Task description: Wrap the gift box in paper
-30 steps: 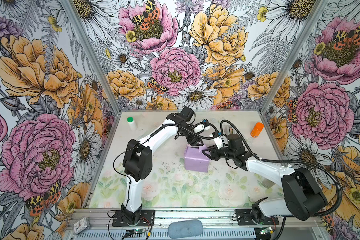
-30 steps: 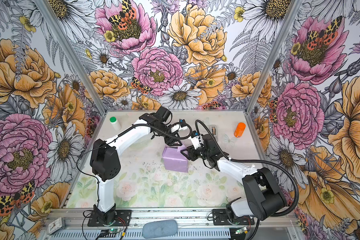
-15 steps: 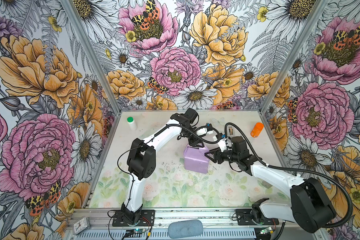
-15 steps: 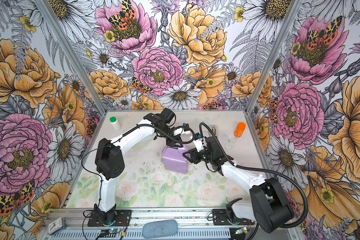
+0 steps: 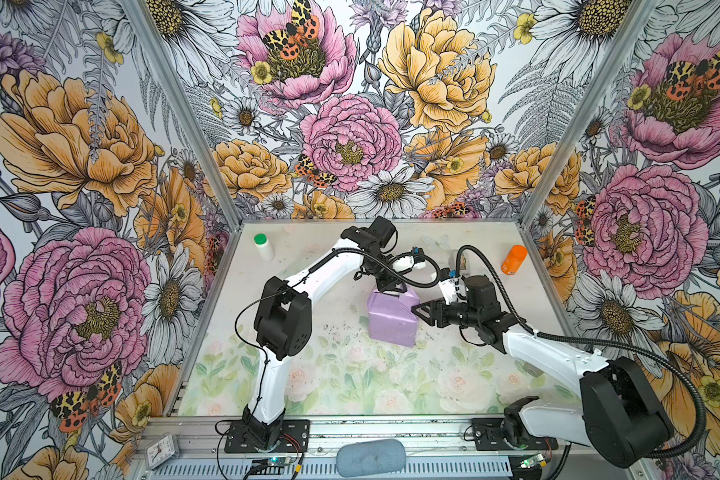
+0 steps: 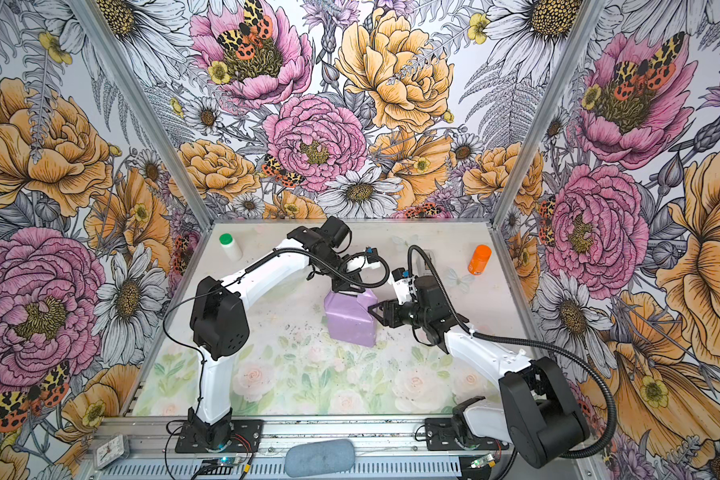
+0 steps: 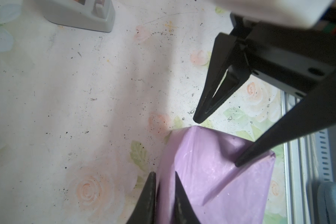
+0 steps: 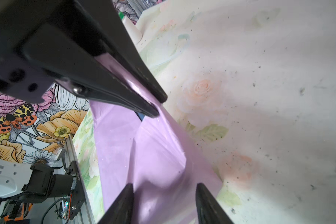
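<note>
Paper (image 5: 391, 322) now pinched between left fingers (image 7: 148, 197), right fingers (image 7: 217, 87) spread apart

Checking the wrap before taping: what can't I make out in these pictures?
The gift box: the paper covers all but a dark-blue sliver, seen in the right wrist view.
The paper's far fold: both top views, behind the left gripper.
The tape dispenser: left wrist view, cut off by the picture's edge.

No legible text, brand, number or sign was found in any view. The small clock (image 5: 161, 445) on the front rail (image 5: 391, 432) has a dial too small to read. Markings on the orange bottle (image 5: 514, 259) and the tape dispenser (image 7: 81, 15) are blurred.
</note>
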Robot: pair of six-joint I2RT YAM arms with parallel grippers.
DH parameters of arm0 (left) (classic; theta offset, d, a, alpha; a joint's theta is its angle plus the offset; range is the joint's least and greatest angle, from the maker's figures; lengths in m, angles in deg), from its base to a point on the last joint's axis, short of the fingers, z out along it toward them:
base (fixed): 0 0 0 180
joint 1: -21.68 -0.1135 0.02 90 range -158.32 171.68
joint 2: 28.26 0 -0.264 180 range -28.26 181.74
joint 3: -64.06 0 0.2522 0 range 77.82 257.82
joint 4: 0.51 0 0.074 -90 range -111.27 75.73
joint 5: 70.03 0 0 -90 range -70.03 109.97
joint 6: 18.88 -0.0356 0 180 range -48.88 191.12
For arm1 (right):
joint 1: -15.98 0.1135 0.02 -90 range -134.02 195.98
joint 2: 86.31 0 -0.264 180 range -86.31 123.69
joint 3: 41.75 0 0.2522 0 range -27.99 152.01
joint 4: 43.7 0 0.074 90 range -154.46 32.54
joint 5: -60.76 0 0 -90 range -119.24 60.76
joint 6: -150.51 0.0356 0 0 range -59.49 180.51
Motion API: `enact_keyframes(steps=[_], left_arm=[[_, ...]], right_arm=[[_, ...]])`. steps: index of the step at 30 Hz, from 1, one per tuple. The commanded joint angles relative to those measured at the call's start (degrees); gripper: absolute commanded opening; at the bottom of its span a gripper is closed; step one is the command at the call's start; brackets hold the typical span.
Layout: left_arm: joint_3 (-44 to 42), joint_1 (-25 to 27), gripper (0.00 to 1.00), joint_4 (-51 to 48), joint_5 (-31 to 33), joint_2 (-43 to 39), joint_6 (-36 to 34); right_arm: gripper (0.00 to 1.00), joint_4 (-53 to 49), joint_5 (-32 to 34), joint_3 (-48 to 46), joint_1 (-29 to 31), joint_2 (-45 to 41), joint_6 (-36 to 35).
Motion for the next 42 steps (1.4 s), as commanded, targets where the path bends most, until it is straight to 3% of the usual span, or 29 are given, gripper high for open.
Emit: enact_keyframes(steps=[1, 5, 9, 21, 24, 34, 42], left_arm=[[0.5, 0.0, 0.20, -0.4, 0.8, -0.7, -0.2], [1.3, 0.8, 0.45, -0.4, 1.1, -0.7, -0.7], [2.8, 2.0, 0.55, -0.4, 2.7, 0.6, -1.1], [3.6, 2.1, 0.53, -0.4, 4.5, 2.6, -4.4], [4.2, 2.2, 0.45, -1.7, 5.0, 3.1, -5.1], [4.6, 2.8, 0.35, -2.8, 7.4, 3.1, -5.0], [4.7, 3.1, 0.32, -2.8, 7.7, 2.4, -4.7]], right_arm=[[0.53, -2.5, 1.0, 1.6, 0.8, 1.7, -1.9], [0.53, -5.4, 3.3, 1.0, 0.8, 3.6, -4.4], [0.53, -5.3, 3.2, 1.0, 0.8, 5.5, -5.0], [0.53, -5.2, 3.0, 1.3, 0.5, 4.5, -5.7], [0.53, -5.2, 2.7, 1.5, 0.4, 3.5, -5.3], [0.55, -5.3, 3.7, 1.7, -0.4, -5.7, 2.0], [0.54, -3.0, 4.4, 2.4, 0.6, -0.6, 3.7]])
